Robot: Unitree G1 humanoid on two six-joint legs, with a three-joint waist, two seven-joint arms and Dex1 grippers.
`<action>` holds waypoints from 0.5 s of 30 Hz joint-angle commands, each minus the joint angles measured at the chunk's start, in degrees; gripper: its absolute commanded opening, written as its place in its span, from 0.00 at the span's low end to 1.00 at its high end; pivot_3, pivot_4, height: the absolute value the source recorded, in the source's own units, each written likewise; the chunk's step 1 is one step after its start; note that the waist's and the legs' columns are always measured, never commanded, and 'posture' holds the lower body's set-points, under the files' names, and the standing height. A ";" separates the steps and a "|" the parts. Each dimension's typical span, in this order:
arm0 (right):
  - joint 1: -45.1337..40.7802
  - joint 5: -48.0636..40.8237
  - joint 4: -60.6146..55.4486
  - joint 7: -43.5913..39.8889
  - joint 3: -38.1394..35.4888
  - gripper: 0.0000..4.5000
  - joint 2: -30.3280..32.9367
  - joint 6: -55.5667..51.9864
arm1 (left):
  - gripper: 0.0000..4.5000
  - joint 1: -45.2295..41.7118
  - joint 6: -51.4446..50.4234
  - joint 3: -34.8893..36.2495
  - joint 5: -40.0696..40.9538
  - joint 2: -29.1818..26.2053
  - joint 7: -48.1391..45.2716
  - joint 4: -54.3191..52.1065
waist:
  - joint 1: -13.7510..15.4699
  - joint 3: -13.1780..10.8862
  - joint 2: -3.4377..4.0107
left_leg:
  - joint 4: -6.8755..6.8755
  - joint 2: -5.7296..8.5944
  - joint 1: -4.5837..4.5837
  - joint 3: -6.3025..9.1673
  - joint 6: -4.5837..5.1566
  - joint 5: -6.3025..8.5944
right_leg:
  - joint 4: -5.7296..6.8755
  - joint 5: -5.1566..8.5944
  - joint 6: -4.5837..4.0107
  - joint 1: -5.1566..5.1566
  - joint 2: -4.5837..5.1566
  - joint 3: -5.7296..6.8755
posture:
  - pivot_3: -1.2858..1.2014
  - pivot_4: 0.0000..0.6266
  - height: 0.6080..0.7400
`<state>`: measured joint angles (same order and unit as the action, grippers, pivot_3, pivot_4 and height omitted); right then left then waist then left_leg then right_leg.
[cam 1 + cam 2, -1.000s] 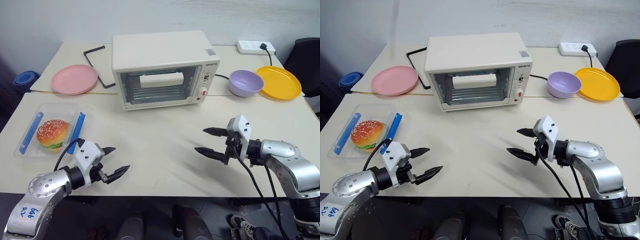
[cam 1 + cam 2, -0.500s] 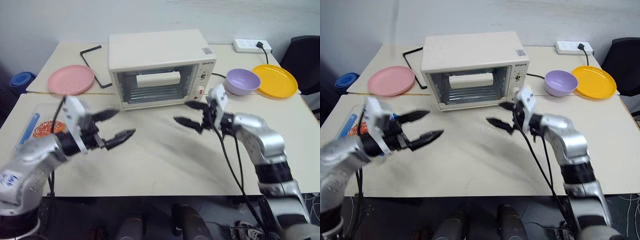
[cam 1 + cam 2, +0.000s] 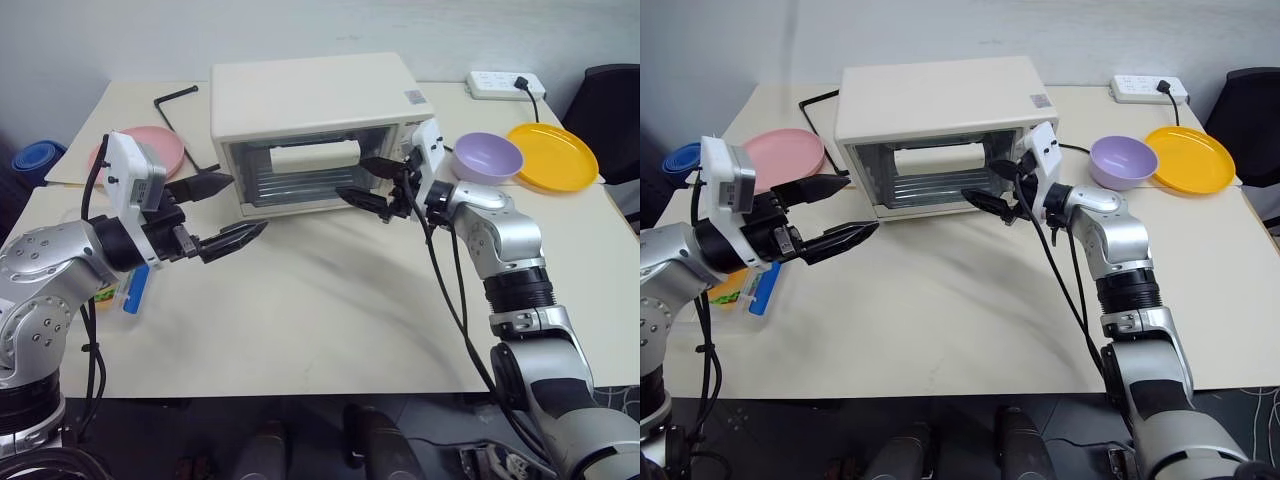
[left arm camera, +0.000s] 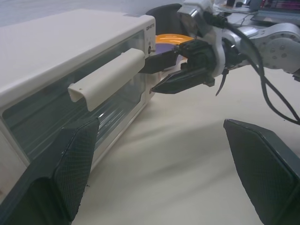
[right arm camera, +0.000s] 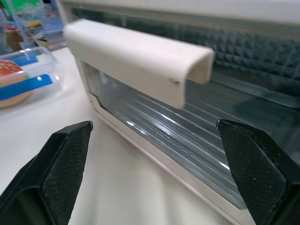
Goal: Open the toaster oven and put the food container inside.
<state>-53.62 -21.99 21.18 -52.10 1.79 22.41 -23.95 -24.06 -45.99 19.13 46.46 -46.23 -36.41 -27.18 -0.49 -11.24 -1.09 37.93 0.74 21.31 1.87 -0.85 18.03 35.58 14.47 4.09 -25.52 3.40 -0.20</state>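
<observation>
The cream-white toaster oven [image 3: 310, 95] stands at the back middle of the table with its glass door shut. My right gripper [image 3: 352, 177] is open and level just in front of the door, its fingertips by the right end of the white bar handle [image 5: 140, 61], one nearer the door and one farther out. My left gripper [image 3: 248, 204] hangs open in the air off the oven's left front corner, holding nothing. The food container [image 5: 18, 79], a clear box with blue clips and a burger inside, lies on the table at the left, mostly hidden behind my left arm.
A pink plate [image 3: 150, 150] and a black bent rod [image 3: 180, 125] lie left of the oven. A purple bowl [image 3: 488, 160], a yellow plate [image 3: 555, 157] and a white power strip [image 3: 497, 85] sit to its right.
Both arms have risen from near the table's front edge. The right gripper reached forward and left up to the oven's door handle. The left gripper lifted up in front of the container.
</observation>
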 commanded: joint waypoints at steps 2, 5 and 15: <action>1.49 -4.53 -8.62 -3.88 -2.15 0.98 1.08 -2.29 | 1.00 0.46 3.35 -1.83 -4.34 -0.68 -0.07 1.15 | -0.04 0.00 0.00 | 0.00 0.00 -0.07 -0.03 0.01 0.00 | -0.02 0.00 0.00 0.00 0.00 -0.04 | 0.52 0.24 1.00; 3.36 -7.12 -13.25 -5.55 -2.38 0.98 1.88 -5.58 | 1.00 -0.34 4.18 -2.57 -5.28 -0.59 -0.65 1.88 | 0.07 0.00 0.00 | 0.00 0.00 -0.08 -0.03 0.02 -0.01 | -0.01 0.00 0.00 0.00 0.00 -0.04 | 0.52 0.24 1.00; 12.02 -10.54 -25.07 -5.88 -1.78 1.00 2.49 -10.39 | 0.82 -11.65 6.91 -6.41 -11.54 -0.80 0.14 12.97 | -1.32 0.00 0.00 | -0.01 -0.03 -0.07 -0.14 0.03 0.00 | 0.11 -0.01 0.01 -0.07 -0.06 -0.11 | 0.52 0.24 1.00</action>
<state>-40.96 -29.60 0.70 -57.38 0.92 25.41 -34.17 -34.90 -41.63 14.05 38.21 -45.63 -35.80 -15.89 -1.81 -11.25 -1.09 37.91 0.70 21.22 1.68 -0.81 18.03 35.75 14.46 4.11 -25.60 3.33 -0.31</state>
